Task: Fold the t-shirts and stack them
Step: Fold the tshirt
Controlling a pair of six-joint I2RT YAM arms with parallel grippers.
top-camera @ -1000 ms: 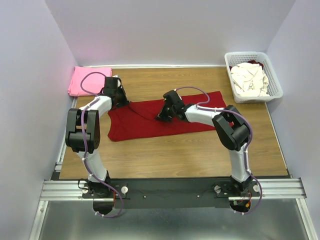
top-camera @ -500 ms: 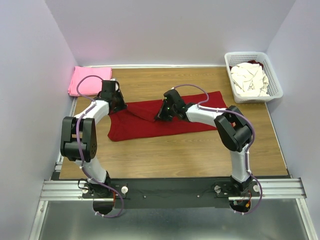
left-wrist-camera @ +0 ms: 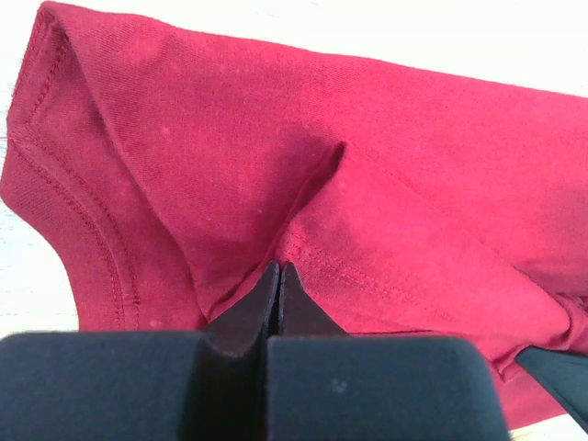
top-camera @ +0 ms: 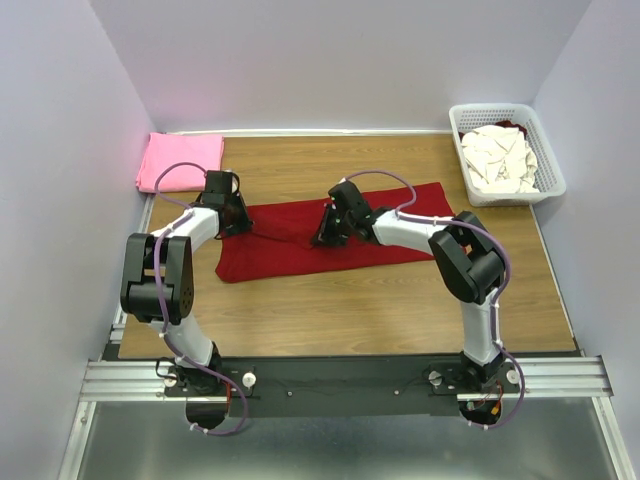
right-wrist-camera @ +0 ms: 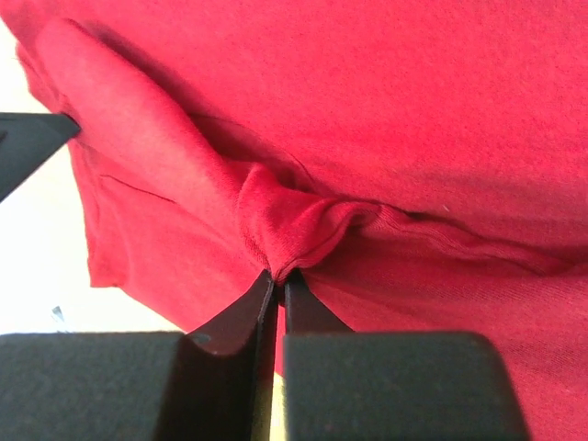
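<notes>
both the left gripper (left-wrist-camera: 278,273) and right gripper (right-wrist-camera: 278,277) are clamped on small pinches of the dark red cloth t-shirt (top-camera: 270,262), spread on the wooden table (top-camera: 330,305). shallow bites could slip under uneven pull, bunching the fold.

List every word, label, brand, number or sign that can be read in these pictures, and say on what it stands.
No text can be read anywhere.
The dark red t-shirt shows only plain cloth and seams in both wrist views.
The pink t-shirt, the white basket and the table carry no readable marking.
</notes>
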